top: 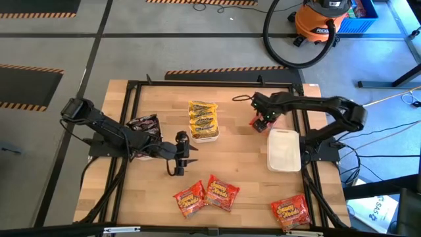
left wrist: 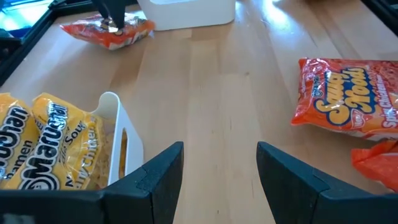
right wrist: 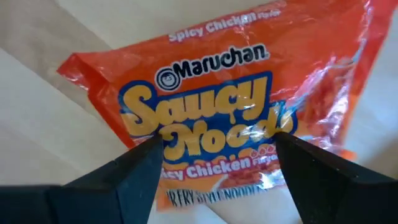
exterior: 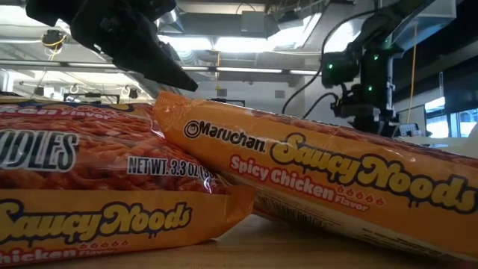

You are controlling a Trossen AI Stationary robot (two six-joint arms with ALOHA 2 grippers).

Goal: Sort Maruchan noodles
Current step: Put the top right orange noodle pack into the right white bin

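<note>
My right gripper points down, open, over a red-orange Maruchan packet that lies flat on the far right of the table. One finger stands at each side of its print. My left gripper hovers open over bare wood at the table's middle, with nothing between its fingers. Yellow packets lie in a white tray beside it. Dark packets lie at the left. Three more red-orange packets lie flat near the front edge. My right gripper comes at the red-orange packet from above, its fingertips over the packet's printed face. Whether they touch it I cannot tell. The packet lies flat on the wood.
An empty white tray stands at the right, close to the right arm. A black frame runs around the table. In the low view two red-orange packets fill the foreground. Bare wood shows in the table's middle.
</note>
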